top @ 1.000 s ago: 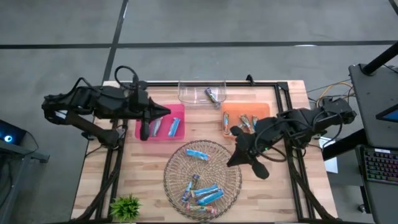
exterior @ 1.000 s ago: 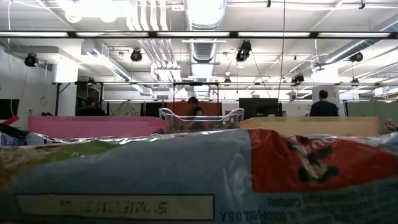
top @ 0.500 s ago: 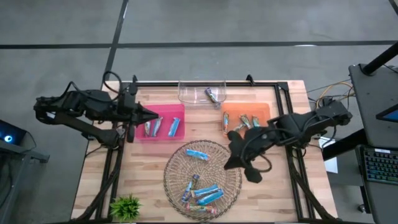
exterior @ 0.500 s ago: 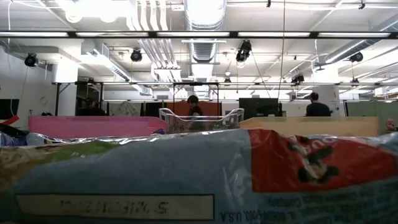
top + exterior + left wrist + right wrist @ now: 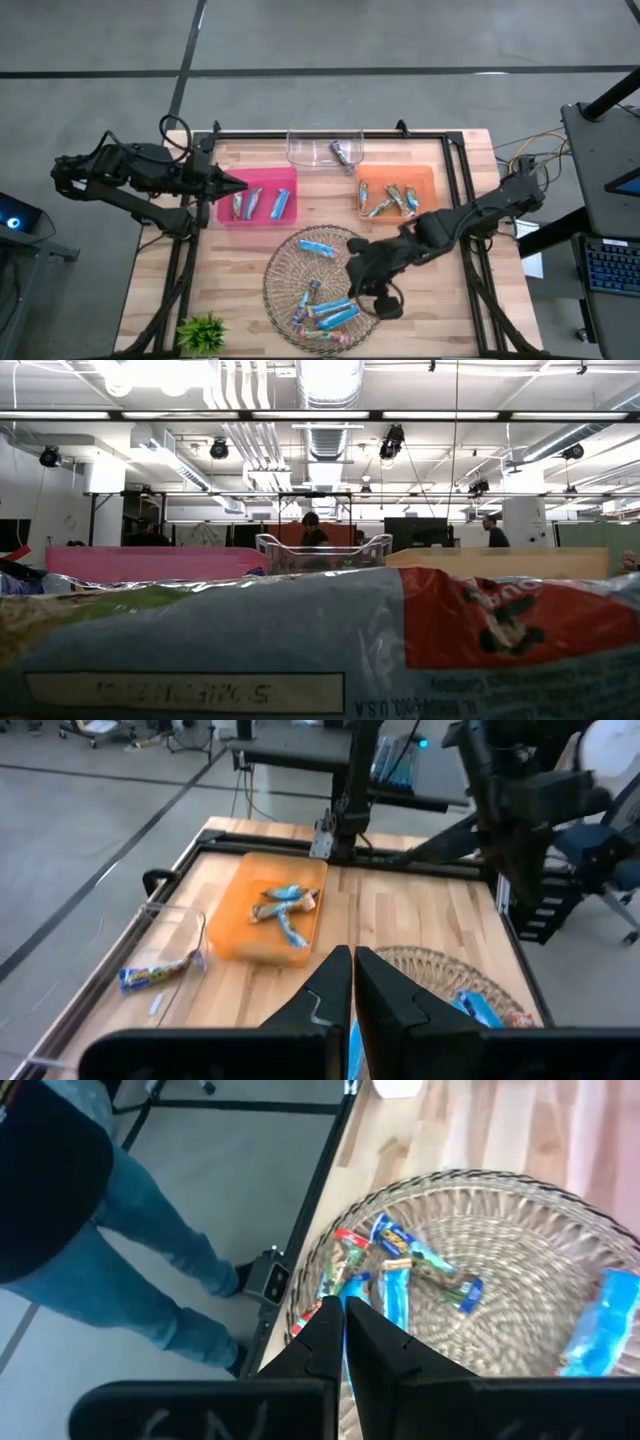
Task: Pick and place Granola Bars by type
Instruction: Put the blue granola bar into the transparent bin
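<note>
The granola bars lie in four places. Several are in the wicker basket (image 5: 275, 272), mostly blue (image 5: 318, 246) (image 5: 398, 1285). Three are in the pink tray (image 5: 290, 176), several in the orange tray (image 5: 432, 172) (image 5: 232, 925), and one in the clear container (image 5: 300, 152). My right gripper (image 5: 352, 268) (image 5: 343, 1312) hangs shut over the basket's right part, above the bars. My left gripper (image 5: 243, 185) (image 5: 352, 962) is shut and hovers at the pink tray's left edge. One wrapper (image 5: 300, 650) fills the lower half of the low view.
A small green plant (image 5: 203, 330) stands at the table's near left corner. A person's legs in jeans (image 5: 110, 1270) show beyond the table edge past the basket. Bare wood lies between the basket and the trays and to the basket's right.
My right gripper has swung from beside the orange tray toward the table's near left, out over the basket. My left gripper has drawn back from over the pink tray toward the table's left edge. In the room behind, a person has walked leftward.
</note>
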Available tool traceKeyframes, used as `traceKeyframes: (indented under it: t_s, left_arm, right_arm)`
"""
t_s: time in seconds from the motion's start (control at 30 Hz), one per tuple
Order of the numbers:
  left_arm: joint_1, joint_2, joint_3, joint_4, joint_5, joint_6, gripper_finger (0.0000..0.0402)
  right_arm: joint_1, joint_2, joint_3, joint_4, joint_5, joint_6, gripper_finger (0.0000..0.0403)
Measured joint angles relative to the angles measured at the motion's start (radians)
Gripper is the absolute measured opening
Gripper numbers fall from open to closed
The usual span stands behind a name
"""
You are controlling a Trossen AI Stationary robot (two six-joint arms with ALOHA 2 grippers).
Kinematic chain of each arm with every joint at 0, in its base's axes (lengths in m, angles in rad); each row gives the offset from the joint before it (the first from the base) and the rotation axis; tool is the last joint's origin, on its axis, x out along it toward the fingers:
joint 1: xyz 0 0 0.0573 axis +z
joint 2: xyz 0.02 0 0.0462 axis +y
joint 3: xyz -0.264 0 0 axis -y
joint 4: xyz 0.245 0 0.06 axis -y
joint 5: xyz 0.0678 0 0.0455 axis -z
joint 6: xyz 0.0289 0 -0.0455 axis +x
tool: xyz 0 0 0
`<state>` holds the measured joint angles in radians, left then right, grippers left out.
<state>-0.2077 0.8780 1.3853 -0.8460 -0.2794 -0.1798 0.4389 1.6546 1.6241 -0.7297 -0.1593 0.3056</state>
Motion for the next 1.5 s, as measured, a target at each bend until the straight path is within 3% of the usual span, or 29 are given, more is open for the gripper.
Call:
traceKeyframes:
  t_s: [0.83,1.1,1.27,1.5]
  left_arm:
    - [0.000,0.001,0.000,-0.026,0.002,-0.011,0.0000]
    - [0.000,0.001,0.000,-0.027,0.002,-0.011,0.0000]
    - [0.000,0.001,0.000,-0.028,0.002,-0.011,0.0000]
    - [0.000,0.001,0.000,-0.029,0.002,-0.024,0.0000]
  right_arm:
    - [0.081,0.374,0.349,-0.348,0.001,0.012,0.0009]
    - [0.081,0.455,0.364,-0.398,-0.060,0.035,0.0014]
    - [0.088,0.457,0.359,-0.394,-0.047,0.001,0.0054]
    - [0.088,0.456,0.350,-0.395,0.018,0.005,0.0153]
